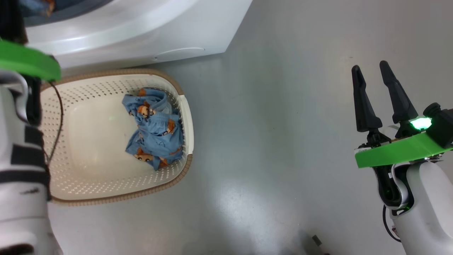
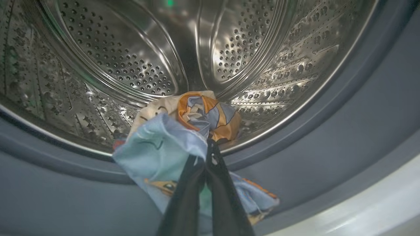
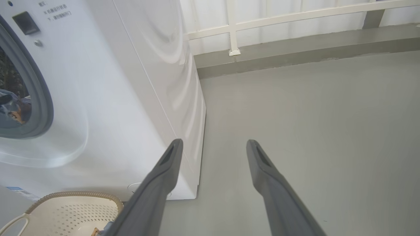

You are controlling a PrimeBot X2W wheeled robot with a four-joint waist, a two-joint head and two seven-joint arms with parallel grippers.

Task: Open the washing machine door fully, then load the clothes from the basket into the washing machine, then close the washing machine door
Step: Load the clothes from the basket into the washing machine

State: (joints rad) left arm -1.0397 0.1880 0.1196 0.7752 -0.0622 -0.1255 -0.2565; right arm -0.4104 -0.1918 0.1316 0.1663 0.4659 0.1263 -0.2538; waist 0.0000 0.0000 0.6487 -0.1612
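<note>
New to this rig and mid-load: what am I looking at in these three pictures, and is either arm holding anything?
It is a two-armed robot. The head view looks down at the floor: the basket with blue clothes sits before the washer, the right gripper open and empty. The left wrist view looks along the left gripper, fingers shut against a bundle on the drum lip; whether they pinch it is unclear. The right wrist view looks past its own spread fingers at the washer's side.

Shiny perforated steel drum [image 2: 131, 65]; soft cloth clothes [image 1: 155, 131]; matt plastic basket [image 1: 88, 90].
</note>
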